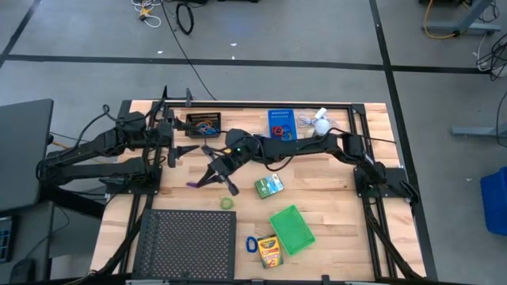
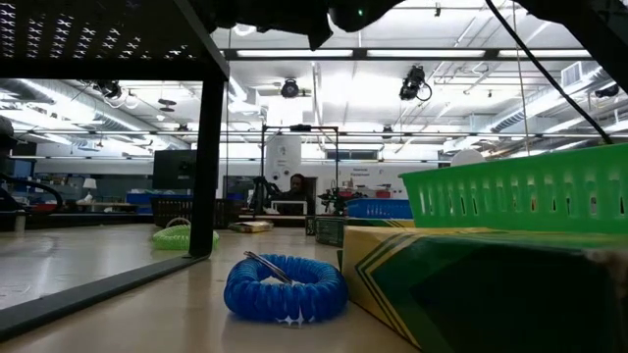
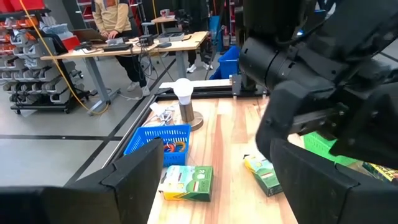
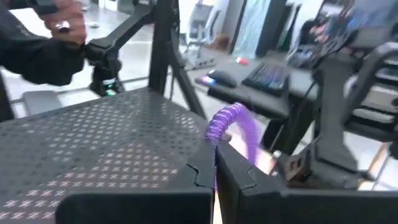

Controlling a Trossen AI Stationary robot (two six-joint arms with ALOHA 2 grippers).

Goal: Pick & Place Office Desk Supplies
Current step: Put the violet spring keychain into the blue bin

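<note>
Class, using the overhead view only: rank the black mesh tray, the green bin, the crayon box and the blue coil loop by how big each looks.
1. black mesh tray
2. green bin
3. crayon box
4. blue coil loop

The mesh tray (image 1: 188, 241) lies at the table's near left, and to its right come the coiled band (image 1: 251, 244), then the crayon box (image 1: 269, 252), with the open bin (image 1: 291, 229) just beyond, touching or nearly touching the box (the low view shows the bin behind it). Farther in, a small loop (image 1: 227, 203) lies left of a small box (image 1: 269, 186). Along the far edge stand two more bins (image 1: 203, 123) (image 1: 280, 123), and the light bulb (image 1: 322, 123) sits right of them.
</note>
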